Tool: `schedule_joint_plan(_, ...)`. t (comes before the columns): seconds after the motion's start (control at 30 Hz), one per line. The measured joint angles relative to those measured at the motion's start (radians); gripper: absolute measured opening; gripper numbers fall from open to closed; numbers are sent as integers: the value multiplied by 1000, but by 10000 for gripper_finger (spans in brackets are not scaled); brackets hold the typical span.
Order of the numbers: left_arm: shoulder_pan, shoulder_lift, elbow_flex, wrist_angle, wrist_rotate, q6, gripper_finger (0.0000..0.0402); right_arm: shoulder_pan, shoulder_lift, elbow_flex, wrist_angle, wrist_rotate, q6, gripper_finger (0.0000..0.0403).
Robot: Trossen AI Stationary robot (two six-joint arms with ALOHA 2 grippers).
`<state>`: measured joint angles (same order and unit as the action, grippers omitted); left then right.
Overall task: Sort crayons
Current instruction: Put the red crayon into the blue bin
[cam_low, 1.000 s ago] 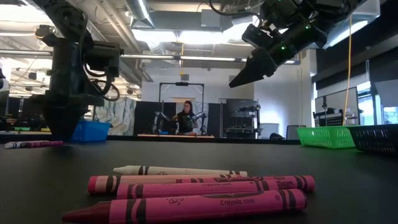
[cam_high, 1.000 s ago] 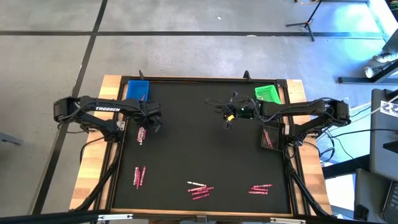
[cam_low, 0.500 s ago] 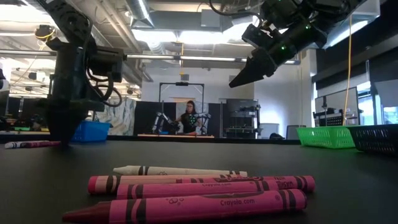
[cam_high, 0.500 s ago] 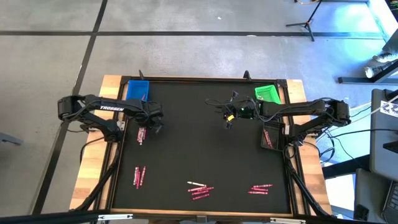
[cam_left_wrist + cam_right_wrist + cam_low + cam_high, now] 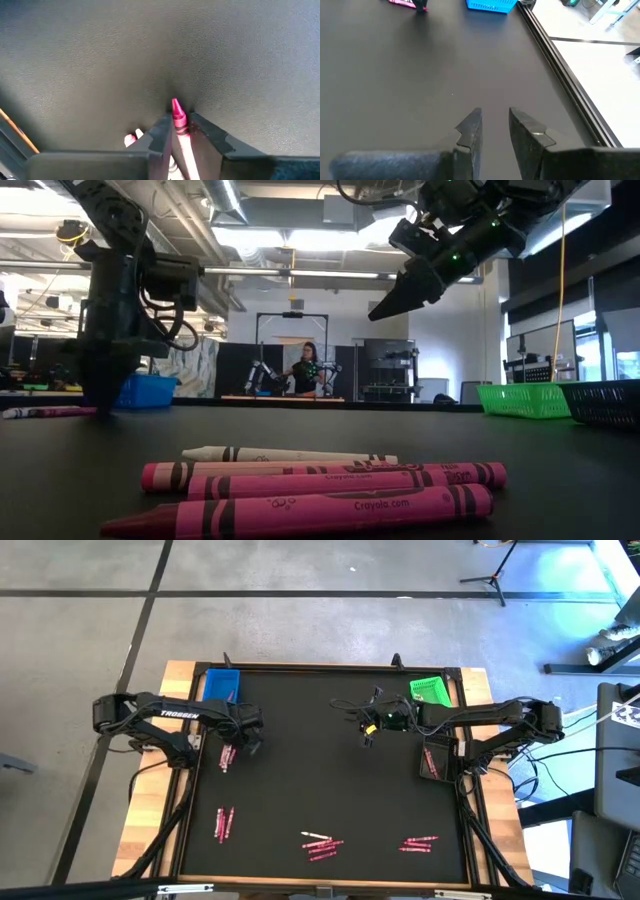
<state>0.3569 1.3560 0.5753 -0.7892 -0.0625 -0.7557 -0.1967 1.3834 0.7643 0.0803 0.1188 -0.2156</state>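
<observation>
Seemingly pinched, pink crayon between left gripper fingers

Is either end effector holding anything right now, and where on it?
The left end effector is closed on a pink crayon, gripping just behind its pointed tip. The right end effector, raised above the table, holds nothing.

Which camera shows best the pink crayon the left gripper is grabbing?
The left wrist view: the pink crayon sits close up between the left gripper fingers, tip pointing out. The high view shows only a tiny pink cluster under that gripper. In the low view the arm hides it. The right wrist view shows only far-off pink specks.
</observation>
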Motion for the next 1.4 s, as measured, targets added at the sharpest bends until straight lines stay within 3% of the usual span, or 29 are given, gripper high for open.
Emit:
schedule_joint_plan(1.17,-1,-60,15,30,35,65,52,0,0,0,0,0,-6,94)
schedule_joint_plan(1.4,-15,-61,73,12,31,97,52,0,0,0,0,0,-6,94)
